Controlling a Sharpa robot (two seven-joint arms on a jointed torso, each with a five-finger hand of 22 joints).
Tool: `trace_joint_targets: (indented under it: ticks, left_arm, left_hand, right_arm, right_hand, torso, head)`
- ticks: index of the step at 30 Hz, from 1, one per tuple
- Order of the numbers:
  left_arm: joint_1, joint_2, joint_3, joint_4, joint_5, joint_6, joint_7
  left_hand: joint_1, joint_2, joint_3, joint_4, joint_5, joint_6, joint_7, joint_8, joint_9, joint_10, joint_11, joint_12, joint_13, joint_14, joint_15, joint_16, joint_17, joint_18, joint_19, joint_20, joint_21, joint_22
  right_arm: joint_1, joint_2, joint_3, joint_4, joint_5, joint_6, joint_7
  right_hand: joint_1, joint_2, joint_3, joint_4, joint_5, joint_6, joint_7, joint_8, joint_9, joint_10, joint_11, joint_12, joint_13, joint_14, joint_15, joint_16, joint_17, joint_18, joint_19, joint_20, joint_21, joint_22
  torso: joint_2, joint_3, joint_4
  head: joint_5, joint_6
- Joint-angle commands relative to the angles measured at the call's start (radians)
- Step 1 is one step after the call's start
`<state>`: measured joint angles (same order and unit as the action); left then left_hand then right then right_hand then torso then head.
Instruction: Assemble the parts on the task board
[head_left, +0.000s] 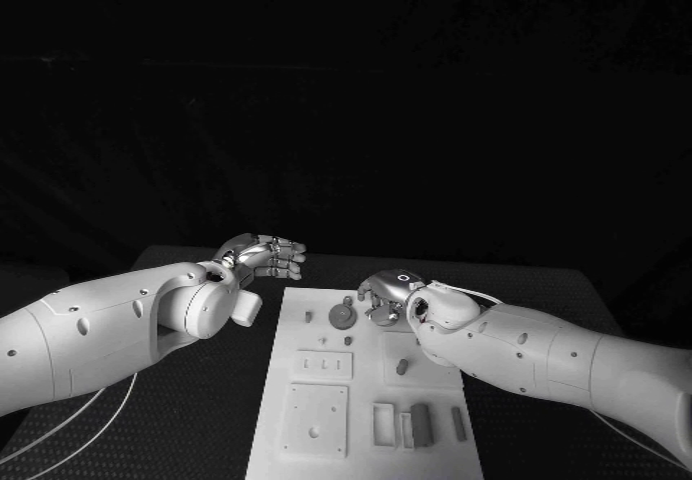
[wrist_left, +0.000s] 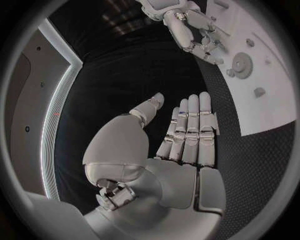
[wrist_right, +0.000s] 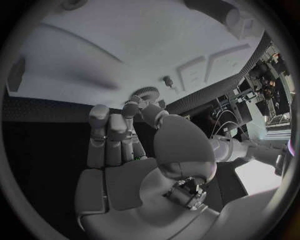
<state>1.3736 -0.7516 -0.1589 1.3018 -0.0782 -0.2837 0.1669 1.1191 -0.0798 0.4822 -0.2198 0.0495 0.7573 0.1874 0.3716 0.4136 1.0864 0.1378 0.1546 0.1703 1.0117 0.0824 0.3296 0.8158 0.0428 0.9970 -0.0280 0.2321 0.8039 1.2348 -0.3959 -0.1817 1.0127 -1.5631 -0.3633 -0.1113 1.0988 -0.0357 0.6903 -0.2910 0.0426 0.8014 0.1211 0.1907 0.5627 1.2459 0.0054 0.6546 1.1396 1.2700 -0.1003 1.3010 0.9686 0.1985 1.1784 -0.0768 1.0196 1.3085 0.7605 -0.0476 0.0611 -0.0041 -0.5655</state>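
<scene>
The white task board lies lengthwise in the middle of the table. A round gear sits flat near its far end, with a small peg to its left. My right hand hovers over the board's far end, just right of the gear. Its thumb and fingers are curled with their tips close to the gear's rim, and nothing shows between them. My left hand floats above the table off the board's far left corner. The left hand has straight fingers and holds nothing.
Nearer me the board carries square recessed blocks, a larger plate with holes, an oblong piece and upright slots. Black table surface stretches on both sides of the board. Thin cables trail under my left arm.
</scene>
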Motion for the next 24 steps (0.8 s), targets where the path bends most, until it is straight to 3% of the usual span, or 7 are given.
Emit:
trace_joint_targets:
  ticks: [1, 4, 6, 9, 16, 21, 24]
  left_arm:
    - [0.002, -0.004, 0.001, 0.001, -0.004, 0.003, 0.015]
    - [0.002, -0.006, 0.001, 0.0, -0.004, 0.005, 0.016]
    - [0.002, -0.007, 0.001, -0.001, -0.007, 0.007, 0.016]
    - [0.001, -0.009, 0.001, -0.005, -0.01, 0.009, 0.017]
    - [0.001, -0.009, 0.0, -0.017, -0.014, 0.014, 0.019]
    - [0.001, -0.011, 0.0, -0.016, -0.016, 0.017, 0.019]
    - [0.001, -0.012, 0.0, -0.015, -0.016, 0.016, 0.019]
  left_hand:
    - [-0.01, 0.003, 0.001, -0.006, 0.006, -0.008, 0.001, 0.006, -0.001, 0.002, 0.004, -0.006, 0.001, 0.009, -0.001, -0.004, 0.001, 0.013, 0.001, 0.009, -0.007, 0.002]
    - [-0.01, 0.003, 0.001, -0.007, 0.006, -0.008, 0.0, 0.007, -0.001, 0.003, 0.004, -0.005, 0.001, 0.009, -0.001, -0.004, 0.002, 0.013, 0.001, 0.009, -0.007, 0.002]
    - [-0.01, 0.003, 0.001, -0.007, 0.006, -0.007, 0.0, 0.007, -0.001, 0.004, 0.004, -0.005, 0.002, 0.009, -0.001, -0.004, 0.003, 0.013, 0.001, 0.009, -0.007, 0.002]
    - [-0.012, 0.003, 0.002, -0.007, 0.006, -0.003, 0.0, 0.01, 0.0, 0.012, 0.002, -0.002, 0.004, 0.011, -0.001, -0.007, 0.005, 0.013, 0.002, 0.009, -0.008, 0.004]
    - [-0.014, 0.003, 0.002, -0.009, 0.006, 0.008, 0.001, 0.017, 0.001, 0.032, -0.007, 0.009, 0.014, 0.013, 0.0, -0.013, 0.012, 0.014, 0.002, 0.01, -0.01, 0.007]
    - [-0.016, 0.003, 0.002, -0.009, 0.006, 0.015, 0.001, 0.021, 0.003, 0.039, -0.01, 0.013, 0.018, 0.013, 0.0, -0.016, 0.014, 0.014, 0.002, 0.01, -0.011, 0.009]
    - [-0.016, 0.003, 0.002, -0.009, 0.006, 0.015, 0.001, 0.021, 0.003, 0.038, -0.01, 0.013, 0.019, 0.013, 0.0, -0.016, 0.015, 0.014, 0.002, 0.01, -0.012, 0.009]
  right_arm:
    - [0.014, -0.034, 0.005, 0.04, 0.128, -0.118, 0.098]
    - [0.028, -0.078, 0.013, 0.073, 0.191, -0.114, 0.148]
    - [0.039, -0.111, 0.023, 0.089, 0.252, -0.081, 0.183]
    - [0.055, -0.162, 0.027, 0.106, 0.325, -0.039, 0.223]
    - [0.064, -0.255, 0.03, 0.099, 0.366, 0.04, 0.277]
    - [0.063, -0.287, 0.03, 0.072, 0.348, 0.067, 0.282]
    - [0.06, -0.293, 0.029, 0.056, 0.335, 0.08, 0.283]
  right_hand:
    - [-0.001, -0.025, 0.0, 0.001, 0.005, 0.008, 0.005, 0.008, 0.002, 0.01, 0.005, 0.008, 0.002, 0.009, 0.001, 0.008, 0.002, 0.063, 0.011, -0.003, 0.009, 0.017]
    - [-0.013, -0.058, -0.01, 0.004, 0.005, 0.026, 0.011, 0.018, 0.007, 0.012, 0.011, 0.01, 0.003, 0.012, 0.006, 0.009, 0.002, 0.063, 0.015, -0.004, 0.011, 0.017]
    - [-0.027, -0.076, -0.027, 0.003, 0.005, 0.032, 0.015, 0.022, 0.008, 0.011, 0.015, 0.011, 0.004, 0.013, 0.01, 0.009, 0.001, 0.063, 0.016, -0.005, 0.012, 0.016]
    - [-0.044, -0.088, -0.051, 0.003, 0.005, 0.043, 0.016, 0.028, 0.011, 0.006, 0.016, 0.011, 0.005, 0.011, 0.012, 0.008, 0.001, 0.063, 0.014, -0.004, 0.012, 0.016]
    - [-0.058, -0.106, -0.111, 0.0, 0.004, 0.059, 0.015, 0.037, 0.018, -0.021, 0.015, 0.005, 0.008, -0.01, 0.012, 0.001, 0.001, 0.063, -0.01, -0.001, 0.002, 0.015]
    - [-0.055, -0.112, -0.151, 0.0, 0.005, 0.058, 0.015, 0.037, 0.019, -0.033, 0.015, 0.006, 0.012, -0.023, 0.011, 0.001, 0.003, 0.063, -0.024, 0.004, -0.001, 0.016]
    - [-0.052, -0.114, -0.161, 0.0, 0.005, 0.057, 0.015, 0.036, 0.02, -0.034, 0.015, 0.007, 0.013, -0.026, 0.012, 0.001, 0.004, 0.063, -0.027, 0.005, -0.001, 0.016]
  torso:
    - [-0.001, 0.0016, -0.004]
    - [-0.001, 0.0033, -0.0069]
    - [-0.002, 0.0043, -0.0088]
    - [-0.004, 0.0055, -0.0135]
    - [-0.01, 0.0089, -0.0268]
    - [-0.01, 0.0146, -0.0313]
    - [-0.009, 0.0148, -0.0318]
  head:
    - [0.001, 0.006]
    - [0.0, 0.01]
    - [0.0, 0.014]
    - [0.001, 0.019]
    - [0.003, 0.027]
    - [0.004, 0.027]
    - [0.004, 0.026]
